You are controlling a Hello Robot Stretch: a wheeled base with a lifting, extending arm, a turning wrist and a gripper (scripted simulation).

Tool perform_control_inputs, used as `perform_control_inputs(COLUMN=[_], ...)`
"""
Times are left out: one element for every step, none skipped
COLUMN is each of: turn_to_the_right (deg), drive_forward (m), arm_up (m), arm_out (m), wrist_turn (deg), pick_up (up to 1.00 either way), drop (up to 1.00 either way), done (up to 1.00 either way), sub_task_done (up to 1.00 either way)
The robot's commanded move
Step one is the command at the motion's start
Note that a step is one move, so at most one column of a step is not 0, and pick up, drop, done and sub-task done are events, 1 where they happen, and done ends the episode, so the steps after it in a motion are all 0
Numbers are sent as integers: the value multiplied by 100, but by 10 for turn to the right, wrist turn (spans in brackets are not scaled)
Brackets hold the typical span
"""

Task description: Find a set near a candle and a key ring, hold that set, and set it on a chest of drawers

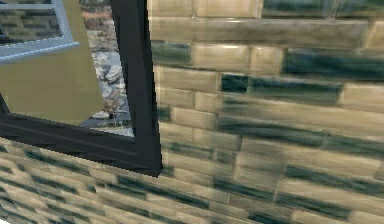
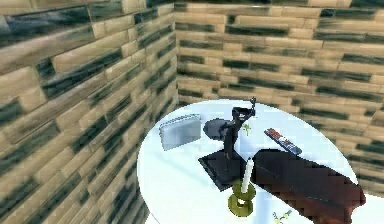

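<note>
hand above table, load unclear | dark bar at lower right

1. Forward view, centre and right: the brick wall is evenly and moderately lit, with neither hard shadow nor glare.
2. Forward view, upper left: daylight shows through the window. Its dark frame stands in strong contrast and leans in the picture only.
3. Arm side view, left: the side wall is no brighter than the back wall at upper right.
4. Arm side view, lower centre: the white table is the brightest surface, flatly lit, and the pale candle catches light.
</note>
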Motion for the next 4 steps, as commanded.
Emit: perform_control_inputs(turn_to_the_right=[0,0,0,0], drive_forward=[0,0,0,0], arm_up=[50,30,0,0], arm_out=[0,0,48,0], wrist_turn=[0,0,0,450], pick_up=[0,0,0,0], drop=[0,0,0,0], done=[0,0,0,0], sub_task_done=[0,0,0,0])
